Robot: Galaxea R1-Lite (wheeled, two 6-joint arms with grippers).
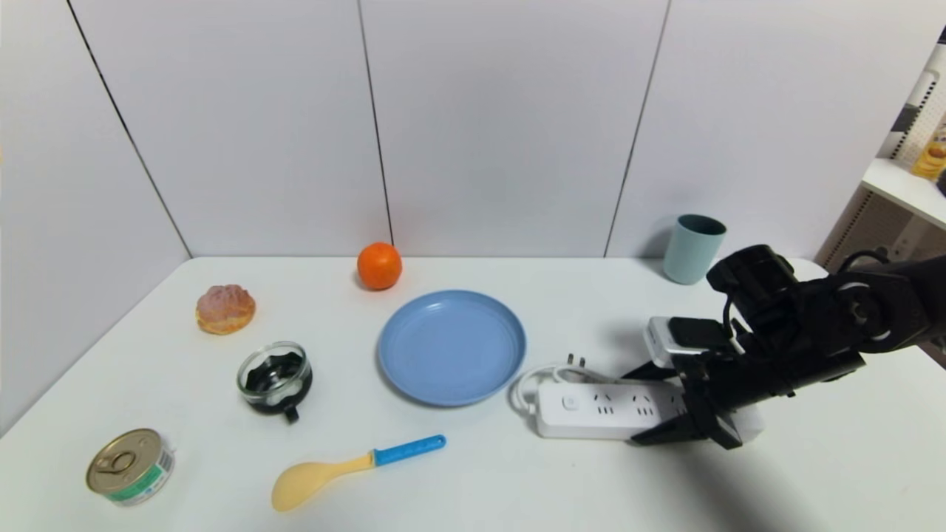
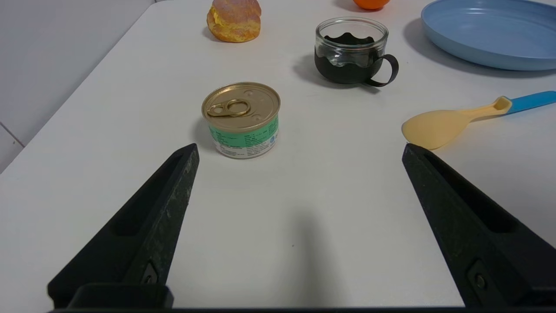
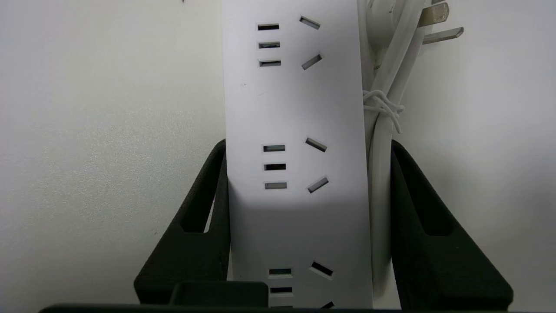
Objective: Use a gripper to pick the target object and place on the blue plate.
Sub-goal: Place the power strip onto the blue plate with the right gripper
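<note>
Plainly the task is at its early stage — the grasp is made, the carry is not; the table (image 1: 517, 480) bears everything, and the power strip (image 1: 606, 408) lies flat on it, just beside the blue plate (image 1: 451, 346) on the plate's right, not yet lifted so far as the views show. The right gripper (image 1: 669, 410) is down over the strip's far end, away from the plate; in the right wrist view its two fingers (image 3: 204, 226) stand one on each long side, the one pressed to the strip's bare edge, the other against the bundled cord (image 3: 382, 130) that runs along the opposite edge, so I judge it clamped on strip and cord together. What is left is the lift, the short move toward the plate and the release. The left gripper (image 2: 299, 161) hangs idle near the table's near-left corner, jaws spread wide and nothing between them.

As for the containers, largest first: the blue plate is bare inside; the teal cup (image 1: 692, 248) stands at the back right, well apart, its inside hidden from here; the glass cup (image 1: 275, 378) with its black sleeve looks empty in the left wrist view; the tin can (image 1: 130, 467) is sealed, pull-ring lid in place.
</note>
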